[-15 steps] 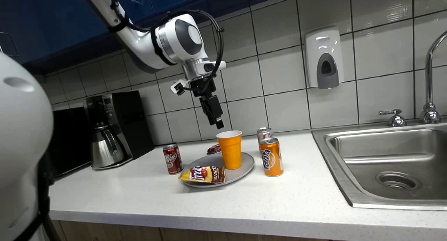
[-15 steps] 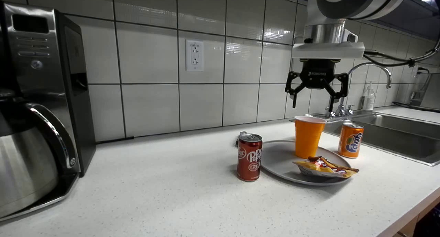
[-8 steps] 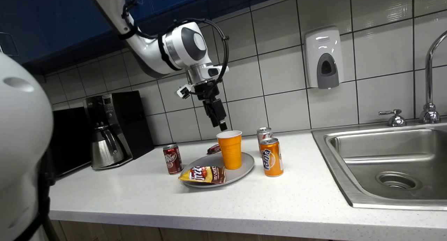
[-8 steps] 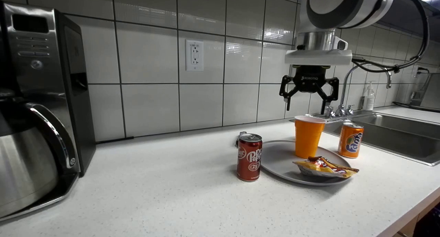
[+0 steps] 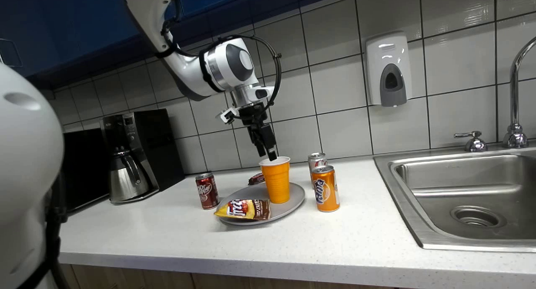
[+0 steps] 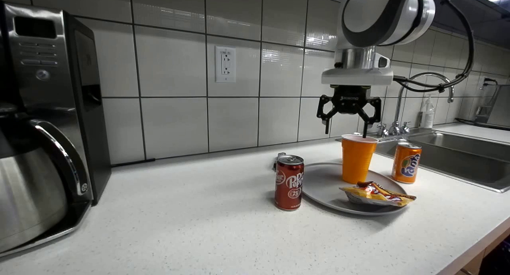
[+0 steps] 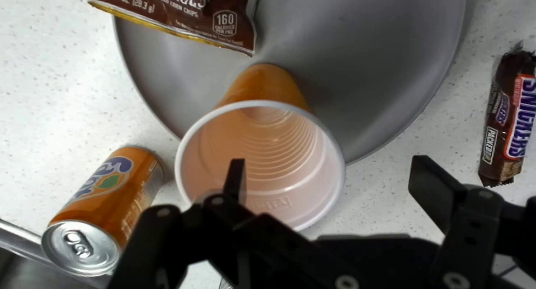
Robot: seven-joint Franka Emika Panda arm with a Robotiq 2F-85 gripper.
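Wrist view: my gripper (image 7: 328,165), empty, is spread wide enough to straddle one side of the cup (image 7: 272,155), a tip perhaps inside. In an exterior view, the plate (image 5: 247,192) bears it upright; the sink edge (image 5: 403,197) lies past the Fanta (image 5: 328,192). In an exterior view, the table (image 6: 179,211) runs broad beyond the Dr Pepper (image 6: 289,183).

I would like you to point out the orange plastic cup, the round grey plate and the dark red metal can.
Orange plastic cup (image 5: 277,183): in an exterior view, on its outer wall.
Round grey plate (image 7: 368,58): in the wrist view, on bare upper surface.
Dark red metal can (image 6: 289,183): in an exterior view, printed side.
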